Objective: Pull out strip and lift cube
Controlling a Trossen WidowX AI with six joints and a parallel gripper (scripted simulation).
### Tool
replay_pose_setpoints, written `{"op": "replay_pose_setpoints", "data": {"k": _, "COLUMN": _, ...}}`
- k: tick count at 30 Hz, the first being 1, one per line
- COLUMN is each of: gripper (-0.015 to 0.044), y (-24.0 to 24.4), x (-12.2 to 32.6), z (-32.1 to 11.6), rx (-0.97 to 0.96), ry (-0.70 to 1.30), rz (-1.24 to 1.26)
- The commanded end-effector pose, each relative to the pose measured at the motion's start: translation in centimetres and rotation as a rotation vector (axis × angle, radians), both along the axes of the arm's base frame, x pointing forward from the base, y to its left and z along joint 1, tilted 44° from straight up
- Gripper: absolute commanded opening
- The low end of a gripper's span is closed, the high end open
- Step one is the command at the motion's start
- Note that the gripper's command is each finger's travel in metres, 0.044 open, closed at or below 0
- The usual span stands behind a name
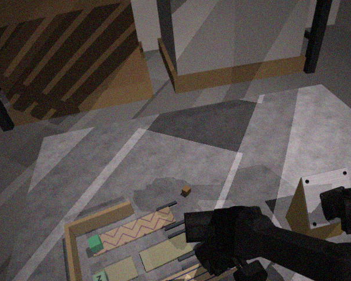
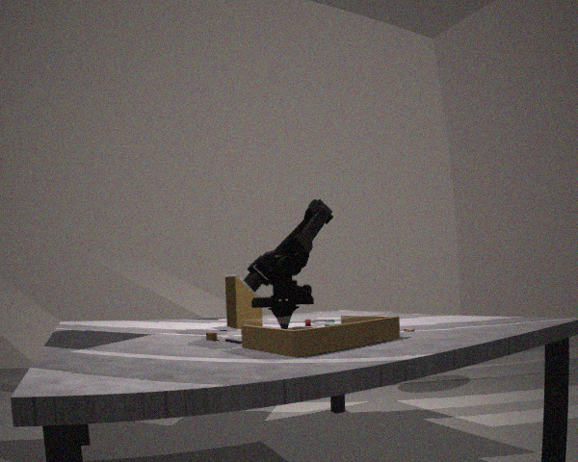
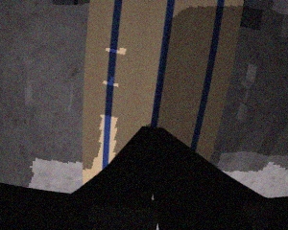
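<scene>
A tan strip with three blue lines point(image 3: 140, 57) point(image 1: 188, 274) lies under my gripper point(image 3: 150, 137) point(image 2: 284, 323). The gripper is shut and points straight down, with its tip on or just over this strip. In the top view the arm hides the fingers. A zigzag strip point(image 1: 139, 228) carries a green cube point(image 1: 94, 243) at its far end. A plain pale strip lies in two pieces point(image 1: 165, 252) point(image 1: 121, 268) with a gap between them. A pale green cube with a letter point(image 1: 99, 276) sits at the far piece's end. A red cube point(image 2: 307, 321) shows inside the frame.
A low wooden frame point(image 1: 69, 242) point(image 2: 319, 338) walls the strips' far ends. Short dark bars point(image 1: 167, 205) point(image 1: 174, 225) lie between the strips. A small brown cube point(image 1: 186, 189) point(image 2: 211, 336) lies loose outside. A wooden wedge with a grey plate point(image 1: 296, 211) point(image 2: 238, 300) stands by the arm's base.
</scene>
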State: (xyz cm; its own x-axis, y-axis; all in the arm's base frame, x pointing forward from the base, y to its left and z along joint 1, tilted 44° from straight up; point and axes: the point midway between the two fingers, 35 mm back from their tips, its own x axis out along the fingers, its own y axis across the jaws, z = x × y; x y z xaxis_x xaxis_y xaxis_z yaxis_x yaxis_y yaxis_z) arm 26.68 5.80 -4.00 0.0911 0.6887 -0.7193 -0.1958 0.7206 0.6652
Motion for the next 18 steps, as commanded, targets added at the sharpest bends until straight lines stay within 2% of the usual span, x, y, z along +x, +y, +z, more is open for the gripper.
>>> {"op": "replay_pose_setpoints", "data": {"k": 1, "gripper": 0.0000, "y": 0.3, "x": -1.4, "z": -0.4, "rx": -0.003, "ry": 0.017, "rz": 0.015}}
{"op": "replay_pose_setpoints", "data": {"k": 18, "gripper": 0.0000, "y": 0.0, "x": -3.9, "z": -0.9, "rx": -0.004, "ry": 0.019, "rz": 0.015}}
